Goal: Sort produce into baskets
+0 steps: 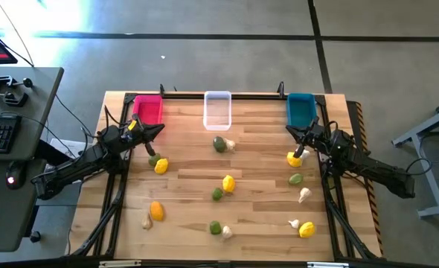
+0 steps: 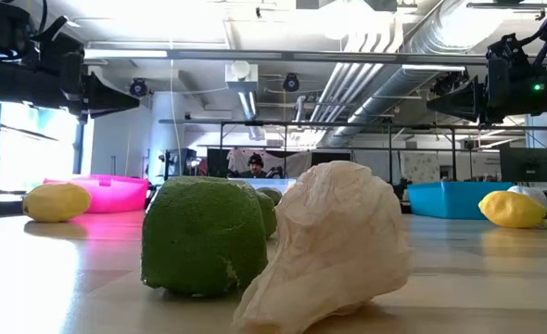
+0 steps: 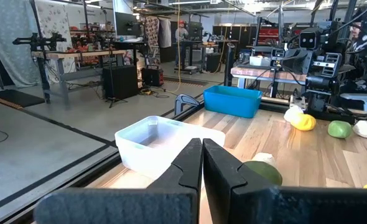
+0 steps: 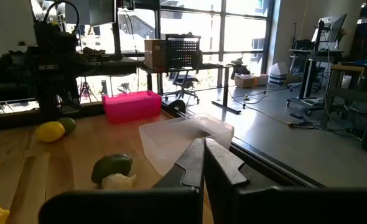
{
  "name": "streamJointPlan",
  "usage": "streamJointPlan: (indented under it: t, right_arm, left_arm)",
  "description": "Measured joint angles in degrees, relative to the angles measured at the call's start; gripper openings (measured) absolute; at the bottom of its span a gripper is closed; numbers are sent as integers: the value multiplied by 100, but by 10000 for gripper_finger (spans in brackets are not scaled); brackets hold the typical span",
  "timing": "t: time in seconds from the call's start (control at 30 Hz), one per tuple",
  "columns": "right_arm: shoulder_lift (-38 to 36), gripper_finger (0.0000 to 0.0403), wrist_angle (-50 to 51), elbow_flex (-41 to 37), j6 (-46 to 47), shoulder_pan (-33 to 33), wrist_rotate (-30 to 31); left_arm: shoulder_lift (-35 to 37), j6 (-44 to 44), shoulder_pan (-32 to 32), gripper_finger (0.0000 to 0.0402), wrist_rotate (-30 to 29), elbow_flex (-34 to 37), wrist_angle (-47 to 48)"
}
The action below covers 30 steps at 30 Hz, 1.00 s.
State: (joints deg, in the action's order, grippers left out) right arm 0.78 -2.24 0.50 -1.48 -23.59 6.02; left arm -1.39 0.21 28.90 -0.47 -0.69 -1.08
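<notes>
High view: left gripper (image 1: pixel 160 129) closed, empty, by the pink basket (image 1: pixel 149 109); right gripper (image 1: pixel 289 131) closed, empty, at 6 o'clock of the teal basket (image 1: pixel 300 109). Clear basket (image 1: pixel 218 109) sits between them at 12 o'clock. Produce (image 1: pixel 228 182) is scattered, with a lemon and a lime mid-table.

Low view: a green fruit (image 2: pixel 204 237) and garlic bulb (image 2: pixel 329 246) block the centre.

Wrist views: both finger pairs pressed together.

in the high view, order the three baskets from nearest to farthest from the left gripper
From the left gripper, shut, at the table's left:
1. pink basket, far left corner, right beside it
2. clear basket, middle of the far edge
3. teal basket, far right corner, by the right arm
</notes>
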Motion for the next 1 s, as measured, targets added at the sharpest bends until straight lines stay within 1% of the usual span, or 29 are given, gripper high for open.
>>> streamJointPlan:
  t: [0.73, 0.9, 1.0]
  right_arm:
    - [2, 0, 0, 0, 0, 1, 2]
    - [1, 0, 0, 1, 1, 1, 1]
    - [0, 0, 0, 1, 0, 1, 1]
  left_arm:
    - [0, 0, 0, 0, 0, 0, -2]
    - [0, -191, -1, 0, -1, -2, -5]
    - [-6, 41, 1, 0, -161, 0, -339]
